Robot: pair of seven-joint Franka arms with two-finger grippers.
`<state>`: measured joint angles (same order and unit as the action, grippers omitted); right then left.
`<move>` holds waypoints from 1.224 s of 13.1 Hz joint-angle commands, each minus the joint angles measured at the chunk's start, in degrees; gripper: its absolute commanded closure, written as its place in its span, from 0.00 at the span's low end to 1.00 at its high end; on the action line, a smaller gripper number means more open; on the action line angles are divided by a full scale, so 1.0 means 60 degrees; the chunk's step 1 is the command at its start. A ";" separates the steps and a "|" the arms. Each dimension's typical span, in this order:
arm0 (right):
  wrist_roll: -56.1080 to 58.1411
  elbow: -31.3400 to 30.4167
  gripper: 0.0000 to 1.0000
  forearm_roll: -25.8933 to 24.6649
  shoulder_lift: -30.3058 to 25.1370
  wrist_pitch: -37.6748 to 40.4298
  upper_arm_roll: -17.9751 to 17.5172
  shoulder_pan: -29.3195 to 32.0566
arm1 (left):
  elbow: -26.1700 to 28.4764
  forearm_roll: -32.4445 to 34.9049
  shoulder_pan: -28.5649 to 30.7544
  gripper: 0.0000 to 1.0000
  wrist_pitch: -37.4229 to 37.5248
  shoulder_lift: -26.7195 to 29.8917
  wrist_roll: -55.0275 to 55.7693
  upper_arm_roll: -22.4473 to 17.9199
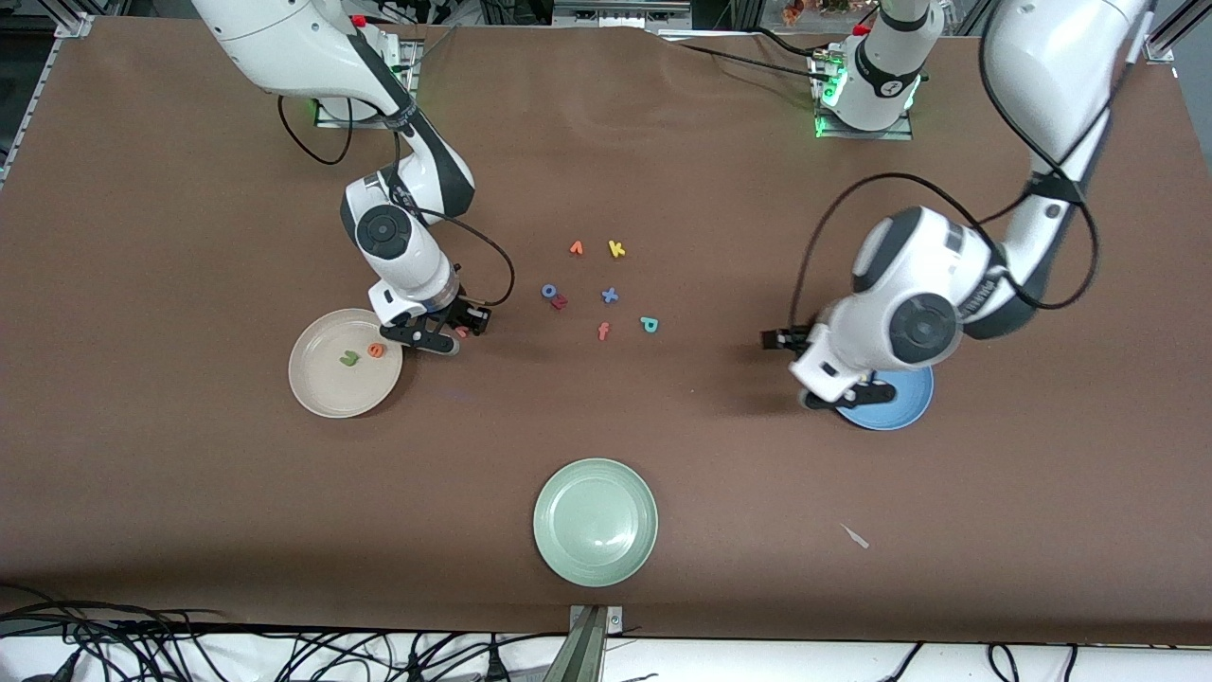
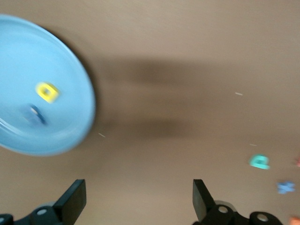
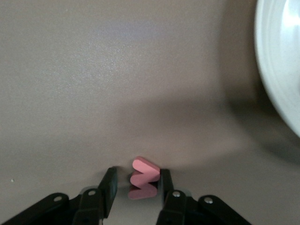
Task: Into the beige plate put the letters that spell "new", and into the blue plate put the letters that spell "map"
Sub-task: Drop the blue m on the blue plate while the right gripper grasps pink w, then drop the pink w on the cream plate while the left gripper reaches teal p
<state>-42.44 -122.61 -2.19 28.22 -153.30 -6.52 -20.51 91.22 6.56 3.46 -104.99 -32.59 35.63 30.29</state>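
In the front view, the right gripper (image 1: 461, 332) is bent down just beside the beige plate (image 1: 327, 388), which holds the green n (image 1: 350, 358) and the orange e (image 1: 377, 349). The left gripper (image 1: 843, 388) is beside the blue plate (image 1: 900, 403).

In the left wrist view, its fingers (image 2: 75, 199) are spread wide and empty; the yellow a (image 2: 47, 92) and the blue m (image 2: 33, 114) lie in the plate.

In the right wrist view, the fingers (image 3: 108, 185) are closing around the pink w (image 3: 143, 180).

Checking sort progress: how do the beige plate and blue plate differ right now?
The beige plate holds a green n and an orange e; the blue plate holds a yellow a and a blue m. The beige plate sits toward the right arm's end, the blue toward the left arm's. Both are round, shallow, each one letter short.
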 commanded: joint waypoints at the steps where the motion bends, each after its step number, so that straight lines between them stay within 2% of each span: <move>1: -0.0076 -0.0087 0.95 -0.0133 -0.0030 -0.0188 0.0002 0.0004 | -0.0159 0.0078 -0.0998 0.00 0.0068 -0.0411 0.0801 -0.0054; 2: -0.0003 -0.0072 1.00 -0.0133 -0.0176 -0.0130 0.0002 0.0063 | -0.0173 0.0064 -0.1350 0.00 -0.0281 -0.0543 0.0786 -0.0054; 5: 0.1266 -0.0028 1.00 -0.0118 -0.0966 0.0613 0.0046 0.0588 | -0.0144 0.0399 -0.2448 0.00 -0.1745 -0.1011 0.0684 -0.0141; 6: 0.2012 0.0073 1.00 -0.0118 -0.1258 0.1155 0.0090 0.0881 | -0.0101 0.1125 -0.2742 0.00 -0.2097 -0.1086 0.0378 -0.0142; 7: 0.2744 0.0205 1.00 -0.0118 -0.1450 0.1668 0.0249 0.1058 | -0.0086 0.1785 -0.2818 0.00 -0.2275 -0.1246 -0.0060 -0.0113; 9: 0.4587 0.0367 1.00 -0.0118 -0.1685 0.2431 0.0980 0.1234 | 0.0045 0.2055 -0.3081 0.00 -0.2931 -0.1481 -0.0357 -0.0127; 11: 0.5868 0.0309 1.00 -0.0089 -0.1759 0.2581 0.1537 0.1454 | 0.0251 0.2551 -0.3242 0.00 -0.3519 -0.1773 -0.0357 -0.0127; 13: 0.6003 0.0192 1.00 -0.0074 -0.1759 0.2581 0.1599 0.1484 | 0.0251 0.3297 -0.3418 0.01 -0.3712 -0.1994 -0.0299 -0.0142; 15: 0.6178 0.0177 1.00 -0.0074 -0.1701 0.2581 0.1657 0.1688 | 0.0266 0.3506 -0.3390 0.02 -0.3727 -0.2140 -0.0372 -0.0156; 16: 0.6252 0.0177 0.90 -0.0074 -0.1686 0.2581 0.1657 0.1747 | 0.0280 0.3506 -0.3419 0.03 -0.3727 -0.2243 -0.0386 -0.0157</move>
<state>-6.46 -121.06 -2.38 18.47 -138.09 3.55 -10.97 93.06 25.97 -16.52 -126.88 -45.29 34.49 29.87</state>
